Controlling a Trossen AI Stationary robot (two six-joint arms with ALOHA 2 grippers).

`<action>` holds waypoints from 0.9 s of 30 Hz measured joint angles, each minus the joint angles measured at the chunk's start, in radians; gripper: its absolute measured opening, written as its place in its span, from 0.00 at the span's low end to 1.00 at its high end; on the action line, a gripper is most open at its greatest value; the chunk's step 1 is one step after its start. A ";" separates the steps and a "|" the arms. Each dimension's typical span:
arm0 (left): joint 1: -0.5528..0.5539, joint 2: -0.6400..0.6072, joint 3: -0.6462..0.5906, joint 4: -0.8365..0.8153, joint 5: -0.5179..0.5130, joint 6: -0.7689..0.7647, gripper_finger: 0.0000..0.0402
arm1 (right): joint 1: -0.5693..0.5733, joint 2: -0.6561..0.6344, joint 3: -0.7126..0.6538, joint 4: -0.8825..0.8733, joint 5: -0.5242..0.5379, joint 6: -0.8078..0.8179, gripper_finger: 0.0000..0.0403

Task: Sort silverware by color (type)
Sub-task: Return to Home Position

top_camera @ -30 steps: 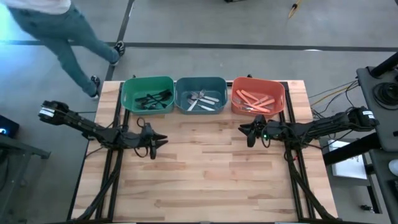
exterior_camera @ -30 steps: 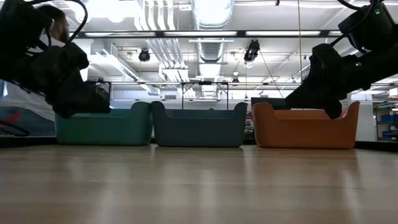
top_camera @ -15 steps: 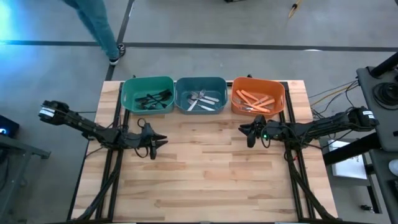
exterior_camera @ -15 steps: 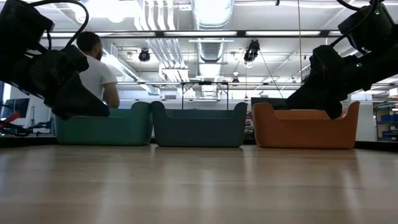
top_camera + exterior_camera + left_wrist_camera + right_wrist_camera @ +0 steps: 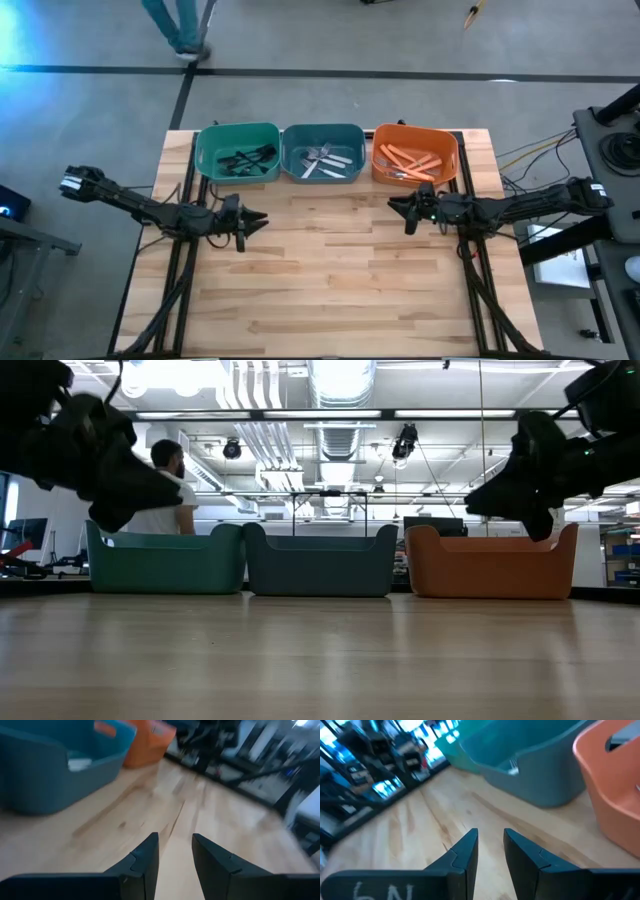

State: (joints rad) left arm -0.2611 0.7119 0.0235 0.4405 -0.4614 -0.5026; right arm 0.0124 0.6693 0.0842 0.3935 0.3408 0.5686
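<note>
Green bin (image 5: 200, 150), blue bin (image 5: 322, 181) and orange bin (image 5: 454, 150) are sitting in a row along one edge of the table (image 5: 330, 280), seen from above. The black silverware (image 5: 245, 158) is lying in the green bin, the silver forks (image 5: 325, 160) in the blue bin, and the orange-handled pieces (image 5: 410, 160) in the orange bin. My left gripper (image 5: 258, 222) is hovering near the green bin and my right gripper (image 5: 395, 205) near the orange bin. At table height, both are hanging above the table. In each wrist view my fingers (image 5: 145, 860) are standing slightly apart, gripping nothing.

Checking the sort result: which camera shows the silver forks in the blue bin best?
The high view: it looks straight down on the silver forks in the blue bin. The low view shows only the bin's outer wall; the right wrist view catches only a pale glimpse through the handle slot; the left wrist view shows only a pale glimpse.
</note>
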 joint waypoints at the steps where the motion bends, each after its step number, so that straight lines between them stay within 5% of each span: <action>1: 0.000 -0.027 0.000 0.001 0.000 0.000 0.25 | 0.000 -0.028 -0.009 0.002 0.000 0.000 0.21; 27: 0.000 -0.534 0.000 0.001 0.000 0.000 0.25 | 0.000 -0.416 -0.072 -0.107 0.000 0.000 0.21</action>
State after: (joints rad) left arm -0.2611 0.1780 0.0235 0.4419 -0.4611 -0.5026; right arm 0.0124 0.2537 0.0118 0.2863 0.3405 0.5686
